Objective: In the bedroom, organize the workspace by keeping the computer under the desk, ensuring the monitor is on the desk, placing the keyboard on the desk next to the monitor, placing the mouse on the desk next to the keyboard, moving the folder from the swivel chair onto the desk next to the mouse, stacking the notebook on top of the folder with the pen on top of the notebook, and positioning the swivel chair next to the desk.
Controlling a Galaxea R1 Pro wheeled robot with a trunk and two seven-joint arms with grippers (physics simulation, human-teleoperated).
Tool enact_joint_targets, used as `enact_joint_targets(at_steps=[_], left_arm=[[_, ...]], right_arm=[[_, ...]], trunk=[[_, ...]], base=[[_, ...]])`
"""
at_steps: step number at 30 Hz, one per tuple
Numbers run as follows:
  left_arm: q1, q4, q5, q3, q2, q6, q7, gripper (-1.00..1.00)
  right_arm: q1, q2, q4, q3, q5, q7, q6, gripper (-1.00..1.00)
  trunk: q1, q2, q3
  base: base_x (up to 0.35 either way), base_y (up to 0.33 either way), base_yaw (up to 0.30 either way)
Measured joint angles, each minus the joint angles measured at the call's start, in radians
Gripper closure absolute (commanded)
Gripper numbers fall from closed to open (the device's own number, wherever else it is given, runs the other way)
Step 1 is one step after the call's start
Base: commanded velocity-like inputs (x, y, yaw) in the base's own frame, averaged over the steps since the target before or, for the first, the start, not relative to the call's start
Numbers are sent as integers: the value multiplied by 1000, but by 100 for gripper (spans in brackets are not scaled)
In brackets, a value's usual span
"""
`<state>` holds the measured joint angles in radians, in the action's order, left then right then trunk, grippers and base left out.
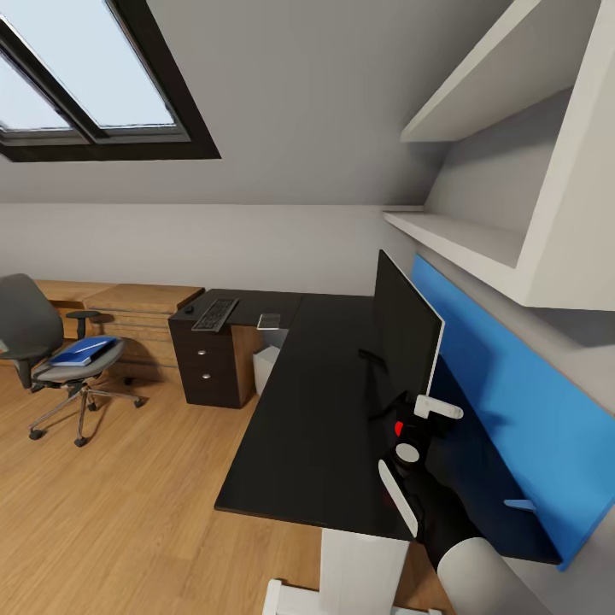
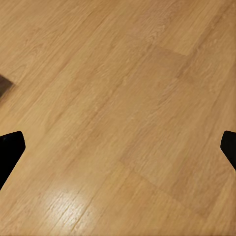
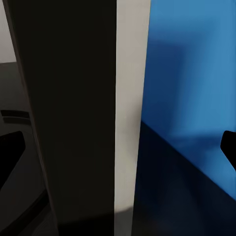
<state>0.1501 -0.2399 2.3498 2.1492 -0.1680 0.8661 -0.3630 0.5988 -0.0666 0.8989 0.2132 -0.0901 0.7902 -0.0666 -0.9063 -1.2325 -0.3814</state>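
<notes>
The wide black-fronted monitor (image 1: 406, 329) stands on the long glossy black desk (image 1: 316, 410), right of centre. The right gripper (image 3: 118, 147) straddles its edge, jaws wide apart, gripping nothing. Left gripper (image 2: 118, 147) likewise spread, empty. The bright blue folder (image 1: 81, 350) remains on the grey swivel chair (image 1: 51, 354), lower left; the dark-keyed keyboard (image 1: 215, 313) lies far from the monitor.

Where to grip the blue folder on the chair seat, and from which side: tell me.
Take the folder by its near long edge, which seems to lie within the seat of the swivel chair. Come in from the chair's open front, low and level, since the backrest and armrests block the other sides. It lies flat, so a pinch from above would likely find little to hold.
</notes>
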Motion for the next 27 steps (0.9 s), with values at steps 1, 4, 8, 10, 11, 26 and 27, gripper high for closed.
enact_joint_targets(at_steps=[1, 4, 8, 10, 11, 26, 27], left_arm=[[0, 0, 0, 0, 0, 0, 0, -100], [0, 0, 0, 0, 0, 0, 0, -100], [0, 0, 0, 0, 0, 0, 0, -100], [0, 0, 0, 0, 0, 0, 0, -100], [0, 0, 1, -1, -1, -1, 0, -100], [0, 0, 3, -3, 0, -5, -1, -100], [0, 0, 3, -3, 0, -5, -1, -100]], right_arm=[[0, 0, 0, 0, 0, 0, 0, -100], [0, 0, 0, 0, 0, 0, 0, -100], [0, 0, 0, 0, 0, -1, 0, -100], [0, 0, 0, 0, 0, -2, 0, -100], [0, 0, -1, 0, 0, -2, 0, -100], [0, 1, -1, 0, 3, -4, 0, -100], [0, 1, -2, 0, 3, -5, 0, -100]], trunk=[[0, 0, 0], [0, 0, 0], [0, 0, 0], [0, 0, 0], [0, 0, 0], [-1, 0, 0], [-1, 0, 0]], base=[[0, 0, 0], [0, 0, 0], [-1, 0, 0], [-122, 0, 0], [-283, 0, 0], [-332, 0, 0], [-338, 0, 0]])
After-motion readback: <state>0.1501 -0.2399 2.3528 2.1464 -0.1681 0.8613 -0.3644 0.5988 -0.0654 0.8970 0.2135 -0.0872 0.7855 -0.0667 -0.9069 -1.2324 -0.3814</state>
